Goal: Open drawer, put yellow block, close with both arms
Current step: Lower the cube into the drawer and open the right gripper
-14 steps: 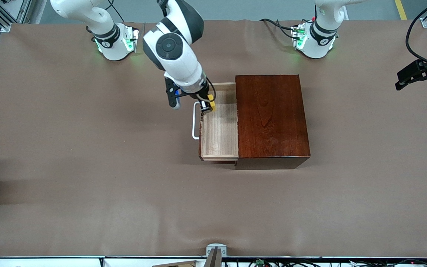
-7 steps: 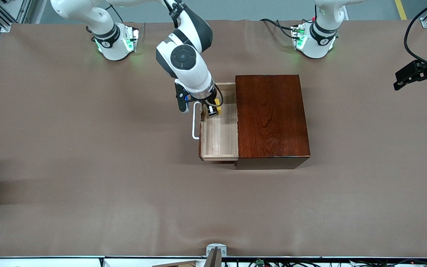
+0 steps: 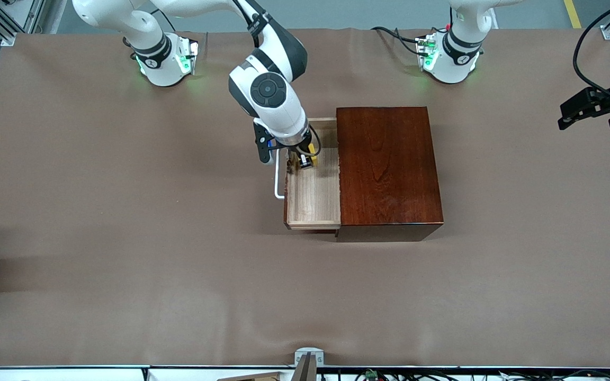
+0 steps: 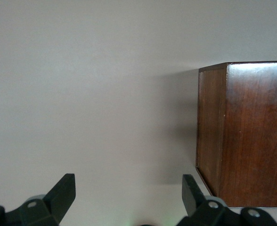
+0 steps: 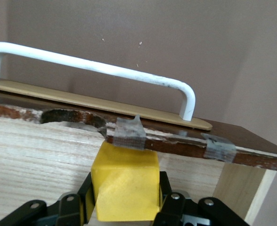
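The drawer (image 3: 313, 198) stands pulled out of the dark reddish-brown wooden box (image 3: 387, 164) toward the right arm's end of the table, its pale floor bare. My right gripper (image 3: 305, 161) reaches down into the drawer at the end nearest the robot bases, shut on the yellow block (image 3: 311, 149). In the right wrist view the yellow block (image 5: 124, 186) sits between the black fingers (image 5: 84, 197), close to the drawer's front panel under the white handle (image 5: 105, 68). My left gripper (image 3: 583, 108) hangs open over the table at the left arm's end; its wrist view shows the box (image 4: 251, 136).
The white handle (image 3: 278, 177) sticks out from the drawer front toward the right arm's end. The brown table cover (image 3: 125, 238) spreads all round the box. A small metal bracket (image 3: 308, 355) sits at the table edge nearest the front camera.
My right gripper has come down into the drawer with the yellow block, moving a little toward the box. The left gripper has drifted slightly toward the box.
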